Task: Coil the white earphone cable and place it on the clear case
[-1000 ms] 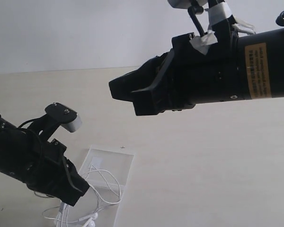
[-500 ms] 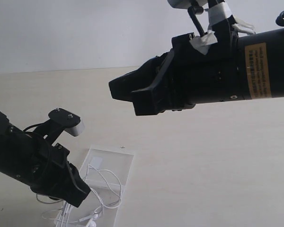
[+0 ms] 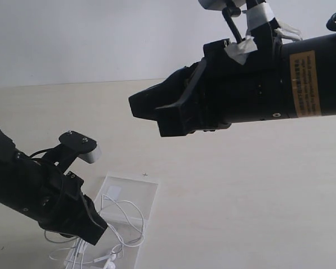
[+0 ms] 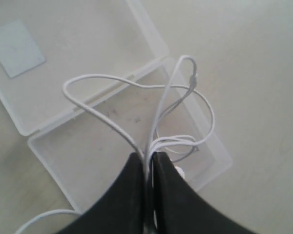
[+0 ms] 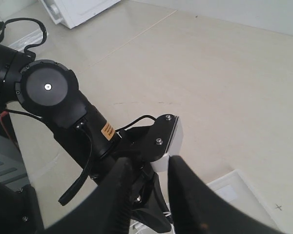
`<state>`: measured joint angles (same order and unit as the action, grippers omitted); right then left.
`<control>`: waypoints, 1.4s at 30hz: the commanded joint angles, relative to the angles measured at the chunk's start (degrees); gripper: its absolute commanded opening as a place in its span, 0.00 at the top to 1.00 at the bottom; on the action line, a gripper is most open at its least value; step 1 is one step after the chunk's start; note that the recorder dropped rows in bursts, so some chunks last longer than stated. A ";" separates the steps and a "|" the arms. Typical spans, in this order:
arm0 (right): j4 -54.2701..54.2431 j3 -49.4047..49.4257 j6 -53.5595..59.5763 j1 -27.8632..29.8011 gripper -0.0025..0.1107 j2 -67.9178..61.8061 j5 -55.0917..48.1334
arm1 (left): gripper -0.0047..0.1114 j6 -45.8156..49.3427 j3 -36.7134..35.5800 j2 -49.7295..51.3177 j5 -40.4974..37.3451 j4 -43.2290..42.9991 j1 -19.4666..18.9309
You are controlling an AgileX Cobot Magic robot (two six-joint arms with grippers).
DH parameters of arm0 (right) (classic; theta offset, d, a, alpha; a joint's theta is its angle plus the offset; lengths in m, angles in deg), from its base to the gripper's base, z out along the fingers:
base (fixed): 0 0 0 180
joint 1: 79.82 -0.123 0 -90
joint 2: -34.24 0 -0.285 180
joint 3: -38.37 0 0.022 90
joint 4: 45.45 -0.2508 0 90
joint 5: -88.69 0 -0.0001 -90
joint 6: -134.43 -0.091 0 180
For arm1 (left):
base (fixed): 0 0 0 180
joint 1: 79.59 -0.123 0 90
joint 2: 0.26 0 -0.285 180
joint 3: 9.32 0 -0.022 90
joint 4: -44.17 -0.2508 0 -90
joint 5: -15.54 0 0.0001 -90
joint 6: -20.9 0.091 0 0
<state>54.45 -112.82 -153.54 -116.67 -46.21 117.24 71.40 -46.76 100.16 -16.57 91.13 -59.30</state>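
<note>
The clear case lies unfolded on the table, with a white square sticker in one half. In the exterior view the clear case is at the lower left. Loops of the white earphone cable spread over the case's other half. My left gripper is shut on a bunch of cable strands just above that half. An earbud peeks out beside one finger. In the exterior view the left gripper hangs low over the cable. My right gripper is open and empty, raised high above the left arm; the exterior view shows it well above the table.
The pale table stretches to the right of the case. A white wall stands behind. A white device rests at the far edge in the right wrist view. The left arm's black body fills much of the left side of the right wrist view.
The left arm has shifted slightly lower and to the right over the case, carrying the cable with it. The right arm has not moved.
</note>
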 commanded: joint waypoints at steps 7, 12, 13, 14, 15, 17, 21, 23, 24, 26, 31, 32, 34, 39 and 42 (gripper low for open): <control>0.05 0.06 -0.07 0.20 0.75 -0.18 0.30 | 0.96 1.78 -0.20 -0.05 0.22 0.52 1.95; 0.05 0.06 -0.07 0.20 0.75 -0.18 0.30 | 0.92 1.78 -0.20 -0.05 1.03 1.13 2.64; 0.05 0.06 -0.07 0.20 0.75 -0.18 0.30 | 0.89 1.78 -0.20 -0.05 1.03 1.13 2.64; 0.05 0.06 -0.07 0.20 0.75 -0.18 0.30 | 0.86 1.78 -0.20 -0.05 1.03 1.13 2.64; 0.05 0.06 -0.07 0.20 0.75 -0.18 0.43 | 0.83 1.78 -0.20 -0.05 1.03 1.13 2.64; 0.05 0.06 -0.07 0.20 0.75 -0.18 0.54 | 0.76 1.78 -0.20 -0.05 1.43 1.13 2.64; 0.05 0.06 -0.18 0.20 0.75 -0.18 0.92 | 0.66 1.78 0.56 -0.05 1.23 1.21 2.64; 0.05 0.06 -0.18 0.20 0.75 -0.18 0.92 | 0.66 1.40 1.60 -0.05 0.58 1.21 2.64; 0.05 0.06 -0.18 0.20 0.75 -0.18 0.92 | 0.66 1.40 1.75 -0.05 0.58 1.21 2.64; 0.05 0.06 -0.18 0.20 0.75 -0.18 0.92 | 0.66 1.40 1.74 -0.05 1.12 1.21 2.64; 0.05 0.06 -0.18 0.20 0.75 -0.18 0.92 | 0.53 1.04 1.74 -0.05 2.36 1.21 2.64; 0.05 0.06 -0.18 0.20 0.75 -0.18 0.92 | 0.51 0.53 1.74 -0.05 2.84 1.21 2.64; 0.05 0.06 -0.18 0.20 0.75 -0.18 0.90 | 0.51 0.26 1.74 -0.05 3.81 1.21 2.64; 0.05 0.06 -0.18 0.20 0.75 -0.18 0.90 | 0.51 0.26 1.74 -0.05 4.28 1.21 2.64; 0.05 0.06 -0.18 0.20 0.75 -0.18 0.90 | 0.51 0.26 1.74 -0.05 2.74 1.21 2.64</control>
<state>54.45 -112.82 -153.54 -116.67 -46.21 117.87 72.13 -45.43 100.16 -12.93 91.91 -57.01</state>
